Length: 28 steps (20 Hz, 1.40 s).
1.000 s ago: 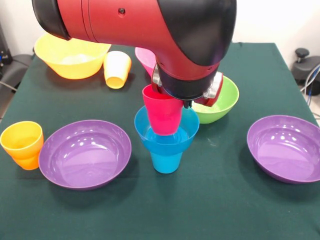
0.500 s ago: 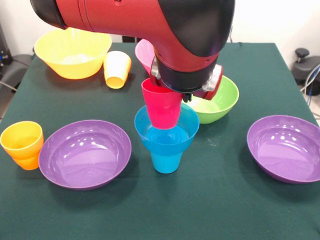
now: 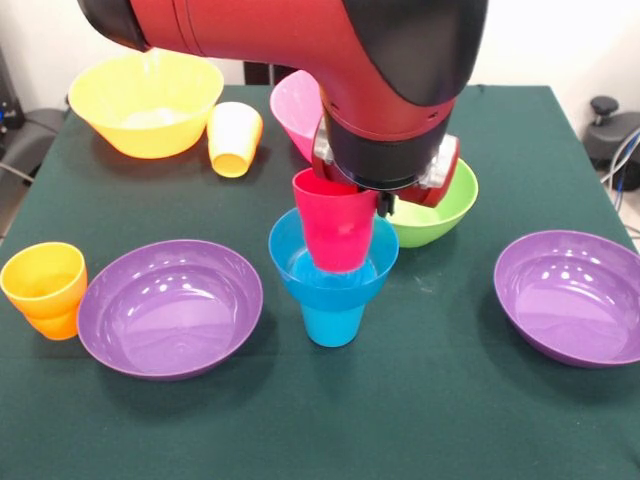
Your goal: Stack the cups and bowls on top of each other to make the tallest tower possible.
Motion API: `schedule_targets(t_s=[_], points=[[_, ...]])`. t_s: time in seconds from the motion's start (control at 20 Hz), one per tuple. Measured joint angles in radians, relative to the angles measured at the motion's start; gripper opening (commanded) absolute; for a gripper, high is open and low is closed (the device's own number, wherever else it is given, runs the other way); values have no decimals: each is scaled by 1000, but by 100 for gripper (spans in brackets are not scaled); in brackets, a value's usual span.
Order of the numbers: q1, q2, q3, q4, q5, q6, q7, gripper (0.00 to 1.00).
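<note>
A red cup (image 3: 335, 225) hangs slightly tilted from my gripper (image 3: 376, 203), which is shut on its rim and mostly hidden under the arm's thick wrist. The cup's base dips inside the small blue bowl (image 3: 285, 262), which sits on the upright blue cup (image 3: 332, 322) at the table's middle. I cannot tell whether the red cup touches the bowl's floor. The lime green bowl (image 3: 445, 212) stands just behind and right of the wrist. A yellow cup (image 3: 234, 138) lies on its side at the back left. An orange cup (image 3: 45, 288) stands at the left edge.
Two purple bowls flank the blue stack, one at the left (image 3: 170, 310) and one at the right (image 3: 572, 297). An orange-yellow bowl (image 3: 145, 105) and a pink bowl (image 3: 298, 108) sit at the back, the pink one partly behind the arm.
The red cup rose a little within the blue bowl, then came back down, ending slightly further right. The arm shifted right with it.
</note>
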Motion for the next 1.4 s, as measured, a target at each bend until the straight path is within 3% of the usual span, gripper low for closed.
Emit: schedule_targets(t_s=[0.5,1.4], points=[[7,0,-11,33,9,-55,0,0],[13,-25,-47,90,17,-58,0,0]])
